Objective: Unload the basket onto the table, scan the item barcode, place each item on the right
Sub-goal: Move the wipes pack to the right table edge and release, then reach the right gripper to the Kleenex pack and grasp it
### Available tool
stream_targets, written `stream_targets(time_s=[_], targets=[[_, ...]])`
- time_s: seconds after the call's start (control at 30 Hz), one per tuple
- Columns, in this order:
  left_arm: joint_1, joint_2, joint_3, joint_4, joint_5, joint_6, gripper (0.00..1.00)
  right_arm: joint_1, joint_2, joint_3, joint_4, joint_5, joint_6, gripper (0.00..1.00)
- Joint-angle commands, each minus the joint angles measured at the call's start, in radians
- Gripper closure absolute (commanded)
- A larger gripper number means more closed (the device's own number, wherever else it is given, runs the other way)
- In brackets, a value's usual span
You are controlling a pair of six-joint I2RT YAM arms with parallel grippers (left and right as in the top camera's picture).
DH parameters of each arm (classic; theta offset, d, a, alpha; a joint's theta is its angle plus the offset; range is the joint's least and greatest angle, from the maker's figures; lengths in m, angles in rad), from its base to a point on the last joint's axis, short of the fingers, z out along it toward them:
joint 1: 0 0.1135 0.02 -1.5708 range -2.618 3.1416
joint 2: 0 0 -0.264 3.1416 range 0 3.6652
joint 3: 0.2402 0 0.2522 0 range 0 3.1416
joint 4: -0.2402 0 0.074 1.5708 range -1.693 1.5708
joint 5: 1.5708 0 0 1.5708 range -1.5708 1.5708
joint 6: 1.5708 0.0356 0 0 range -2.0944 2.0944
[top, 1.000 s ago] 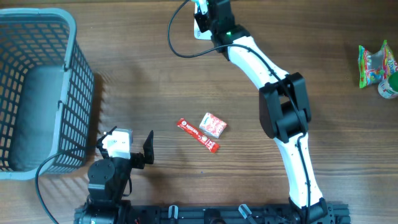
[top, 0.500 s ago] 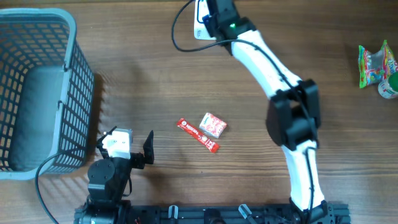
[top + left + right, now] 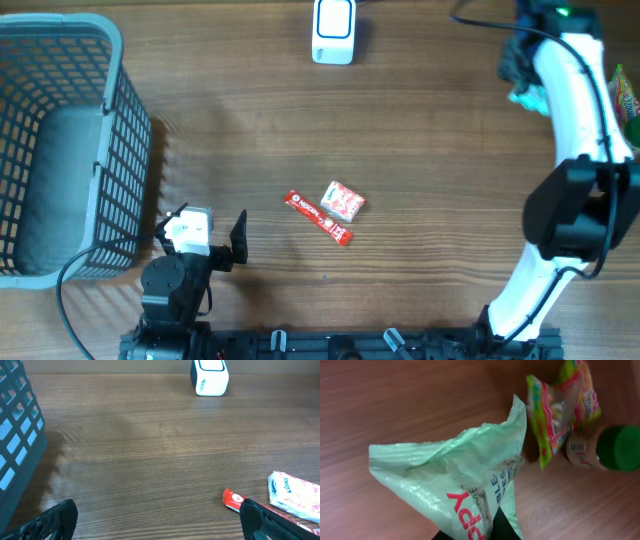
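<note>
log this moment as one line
right pincer: shut on pale green plastic bag | left pincer: open | white box scanner: no item near

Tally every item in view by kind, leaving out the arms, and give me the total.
basket: 1
scanner: 1
red snack bar: 1
tissue pack: 1
plastic bags: 2, the green bag and the colourful bag
bottle: 1
Total: 7

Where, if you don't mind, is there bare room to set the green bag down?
Bare wood between basket and scanner, and between pink packet and the right arm. Crowded at the right edge: candy bag, green-capped bottle.
</note>
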Motion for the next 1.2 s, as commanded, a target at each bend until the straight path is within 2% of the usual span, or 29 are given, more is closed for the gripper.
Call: stream_targets(time_s=[0.0,0.07,0.13,0.17,0.2,0.23,0.33,0.43,0.5,0.63,0.73,0.83,0.9,0.97,1.03,1.07,1.1,1.17], targets=[[-0.003,-0.005,-0.005,0.006,0.008,-0.009,0.00,-0.116,0.011,-0.183,0.133,0.016,0.032,0.96],[-0.003,-0.005,-0.005,0.006,0.008,-0.009,0.00,-0.201,0.011,-0.277,0.229,0.031,0.032,0.95],[-0.003,-0.005,-0.005,0.006,0.008,-0.009,0.00,-0.283,0.011,-0.292,0.248,0.031,0.031,0.96],[-0.003,-0.005,-0.005,0.006,0.008,-0.009,0.00,-0.336,0.011,-0.291,0.260,0.031,0.023,0.85],[-0.003,-0.005,-0.005,0.006,0.008,-0.009,0.00,-0.357,0.011,-0.283,0.261,0.028,-0.010,0.37],[-0.003,-0.005,-0.005,0.006,0.008,-0.009,0.00,-0.364,0.011,-0.271,0.256,0.016,-0.035,0.00],[-0.003,-0.005,-0.005,0.006,0.008,-0.009,0.00,-0.320,-0.024,-0.200,0.211,-0.026,-0.074,0.00],[-0.003,-0.005,-0.005,0.006,0.008,-0.009,0.00,-0.201,-0.115,-0.192,0.216,-0.281,-0.059,0.00],[-0.003,-0.005,-0.005,0.006,0.008,-0.009,0.00,-0.116,-0.163,-0.192,0.188,-0.432,0.024,0.00],[-0.003,-0.005,-0.005,0.006,0.008,-0.009,0.00,0.117,-0.200,-0.192,0.028,-0.623,0.366,0.00],[-0.003,-0.005,-0.005,0.006,0.008,-0.009,0.00,0.249,-0.198,-0.199,-0.039,-0.762,0.392,0.00],[-0.003,-0.005,-0.005,0.006,0.008,-0.009,0.00,0.387,-0.198,-0.199,-0.108,-0.749,0.307,0.00],[-0.003,-0.005,-0.005,0.006,0.008,-0.009,0.00,0.509,-0.198,-0.199,-0.163,-0.592,0.286,0.01],[-0.003,-0.005,-0.005,0.006,0.008,-0.009,0.00,0.589,-0.198,-0.212,-0.203,-0.476,0.290,0.34],[-0.003,-0.005,-0.005,0.006,0.008,-0.009,0.00,0.649,-0.198,-0.252,-0.222,-0.412,0.293,0.76],[-0.003,-0.005,-0.005,0.006,0.008,-0.009,0.00,0.666,-0.198,-0.277,-0.222,-0.391,0.294,0.89],[-0.003,-0.005,-0.005,0.006,0.008,-0.009,0.00,0.683,-0.198,-0.329,-0.215,-0.365,0.316,0.96],[-0.003,-0.005,-0.005,0.006,0.008,-0.009,0.00,0.692,-0.198,-0.432,-0.172,-0.368,0.349,0.96]])
